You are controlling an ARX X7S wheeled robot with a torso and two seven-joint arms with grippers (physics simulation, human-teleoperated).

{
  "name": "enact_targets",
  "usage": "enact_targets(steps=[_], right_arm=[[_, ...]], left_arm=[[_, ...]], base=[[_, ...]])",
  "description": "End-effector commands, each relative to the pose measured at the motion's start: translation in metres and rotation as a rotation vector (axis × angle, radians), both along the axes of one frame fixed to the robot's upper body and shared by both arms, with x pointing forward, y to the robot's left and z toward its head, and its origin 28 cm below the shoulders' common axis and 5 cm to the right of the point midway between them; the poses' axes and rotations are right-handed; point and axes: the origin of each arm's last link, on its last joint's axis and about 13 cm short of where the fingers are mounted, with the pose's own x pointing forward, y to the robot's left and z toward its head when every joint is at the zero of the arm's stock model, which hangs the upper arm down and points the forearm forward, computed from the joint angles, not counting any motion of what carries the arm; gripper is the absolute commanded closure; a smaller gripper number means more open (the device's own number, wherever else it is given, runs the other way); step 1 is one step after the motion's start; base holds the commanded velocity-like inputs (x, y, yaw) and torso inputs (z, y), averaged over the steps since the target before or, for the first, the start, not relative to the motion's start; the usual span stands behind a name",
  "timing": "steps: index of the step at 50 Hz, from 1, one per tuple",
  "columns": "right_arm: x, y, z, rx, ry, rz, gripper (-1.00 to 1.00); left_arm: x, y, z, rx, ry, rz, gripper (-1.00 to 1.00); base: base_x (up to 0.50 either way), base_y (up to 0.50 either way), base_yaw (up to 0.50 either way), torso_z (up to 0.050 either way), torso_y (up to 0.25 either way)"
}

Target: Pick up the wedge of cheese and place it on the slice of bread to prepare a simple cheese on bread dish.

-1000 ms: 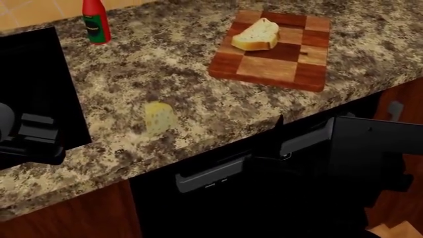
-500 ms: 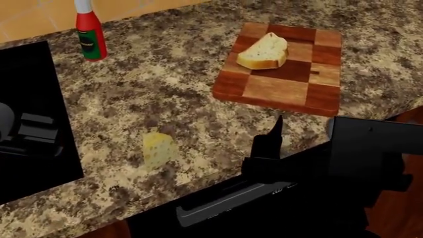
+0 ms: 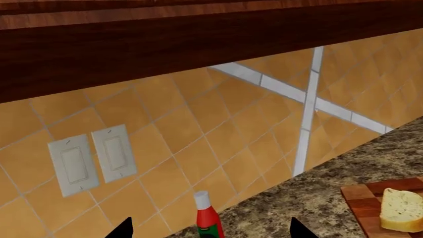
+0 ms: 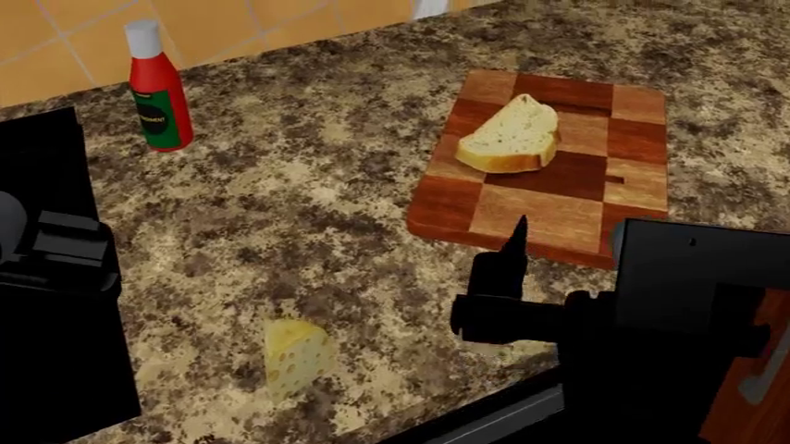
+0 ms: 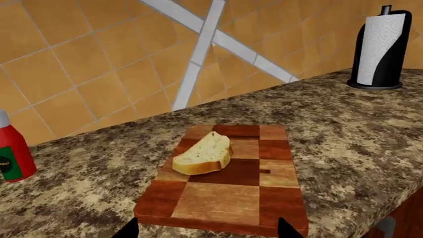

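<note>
Pale-yellow wedge of cheese (image 4: 295,355) lies left of my right gripper (image 4: 509,268), nearer it I think; jaws spread, empty.

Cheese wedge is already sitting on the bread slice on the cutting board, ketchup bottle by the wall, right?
No. The head view shows the cheese wedge lying on the bare counter, apart from the bread slice on the cutting board. Ketchup bottle is by the wall.

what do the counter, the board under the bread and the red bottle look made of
Counter: polished granite or a granite-look laminate, going by the brown, tan and black speckle. Board: wood, a checkerboard of light and dark blocks with visible grain, satin finish. Red bottle: probably glossy plastic, with a white cap and green label; glass can't be ruled out.
</note>
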Motion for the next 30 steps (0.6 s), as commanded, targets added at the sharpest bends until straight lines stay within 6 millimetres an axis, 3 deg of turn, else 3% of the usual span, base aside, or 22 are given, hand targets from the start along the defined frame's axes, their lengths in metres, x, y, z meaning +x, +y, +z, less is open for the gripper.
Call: enact_targets(steps=[1,30], right_arm=[[-0.0003,0.0001,0.0000,0.001,0.002,0.002,-1.00],[0.0006,-0.0008,-0.0019,0.004,0.003,0.007,-1.00]], left_arm=[[0.0002,0.0001,0.0000,0.001,0.001,0.002,-1.00],[0.0001,0.0000,-0.0003,0.001,0.000,0.000,-1.00]], base=[[0.30,0.01,0.00,0.000,0.000],[0.30,-0.04,0.00,0.000,0.000]])
